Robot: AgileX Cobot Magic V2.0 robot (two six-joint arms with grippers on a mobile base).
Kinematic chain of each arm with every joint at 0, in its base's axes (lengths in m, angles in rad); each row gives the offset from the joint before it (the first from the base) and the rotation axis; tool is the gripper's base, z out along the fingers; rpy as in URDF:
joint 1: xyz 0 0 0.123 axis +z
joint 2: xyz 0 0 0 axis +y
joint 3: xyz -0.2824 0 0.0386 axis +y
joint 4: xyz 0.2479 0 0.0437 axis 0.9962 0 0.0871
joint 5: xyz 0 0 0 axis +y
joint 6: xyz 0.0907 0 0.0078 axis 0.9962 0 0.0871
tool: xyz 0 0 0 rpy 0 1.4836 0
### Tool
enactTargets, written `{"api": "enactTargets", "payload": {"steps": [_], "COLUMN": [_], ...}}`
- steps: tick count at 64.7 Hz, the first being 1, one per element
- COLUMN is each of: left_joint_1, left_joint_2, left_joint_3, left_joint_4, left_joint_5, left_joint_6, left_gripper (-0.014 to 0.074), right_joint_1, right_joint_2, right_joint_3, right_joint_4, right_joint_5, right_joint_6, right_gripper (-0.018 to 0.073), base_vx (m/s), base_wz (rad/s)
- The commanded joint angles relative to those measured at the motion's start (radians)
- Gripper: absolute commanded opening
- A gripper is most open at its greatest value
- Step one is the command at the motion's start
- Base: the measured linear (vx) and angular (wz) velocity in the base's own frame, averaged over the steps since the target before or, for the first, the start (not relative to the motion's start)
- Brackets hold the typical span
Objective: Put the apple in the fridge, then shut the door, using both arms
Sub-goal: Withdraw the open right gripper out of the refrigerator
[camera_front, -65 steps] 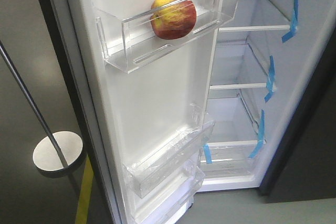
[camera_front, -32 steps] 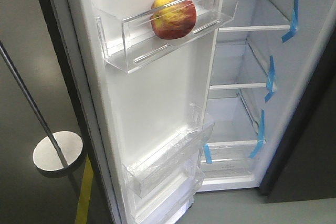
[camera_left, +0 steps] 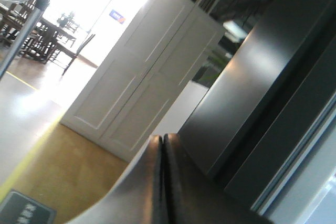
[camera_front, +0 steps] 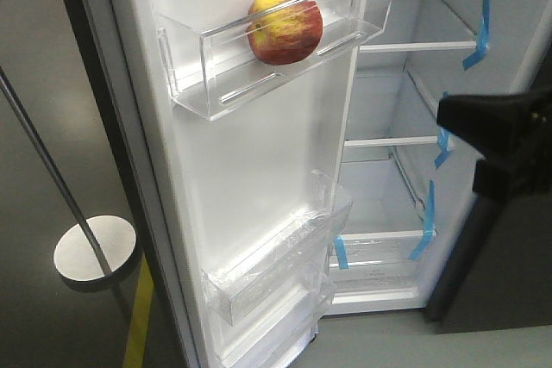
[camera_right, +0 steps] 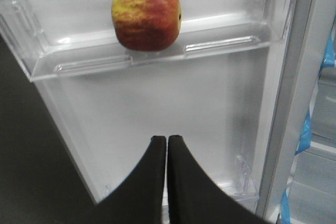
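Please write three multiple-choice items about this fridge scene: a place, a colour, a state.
1. Where is the apple? A. on a glass shelf B. in the upper door bin C. on the floor
2. What colour are the tape strips? A. red B. blue C. green
3. How is the right gripper? A. open B. shut on the apple C. shut, empty
Key: B, it rests behind the bin's clear wall; B, every visible strip is blue; C, its fingers meet with nothing between.
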Motion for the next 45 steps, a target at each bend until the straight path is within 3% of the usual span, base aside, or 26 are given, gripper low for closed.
{"api": "enactTargets", "payload": {"steps": [1,14,27,36,45], "left_joint_1": [-0.008,-0.008,-0.008,-0.008,-0.008], "left_joint_2": [-0.015,-0.015,-0.015,-0.013,0.027], "left_joint_3": [-0.024,-0.024,-0.032,-0.104,-0.235], "left_joint_4": [-0.012,-0.012,0.001,0.132,0.286], "left_joint_5": [-0.098,-0.159,-0.183,-0.182,-0.179], "left_joint_6": [-0.081,-0.248,-0.634,-0.795,-0.829], "left_gripper": [-0.0006,-0.0006,-0.0006,-0.0006,-0.0006], "right_joint_1": [-0.001,-0.001,-0.001,-0.001,-0.001], "right_joint_2": [-0.084,-0.25,-0.354,-0.37,-0.37], "right_joint_3": [0.052,0.182,0.26,0.27,0.27], "right_joint_4": [0.034,0.034,0.033,0.031,0.03], "right_joint_5": [-0.048,-0.032,-0.01,0.041,0.062], "right_joint_6": [0.018,0.054,0.09,0.094,0.094], "right_gripper": [-0.0006,-0.0006,-0.0006,-0.0006,-0.0006], "base_vx": [0.0,0.0,0.0,0.0,0.0], "base_wz": [0.0,0.0,0.0,0.0,0.0]}}
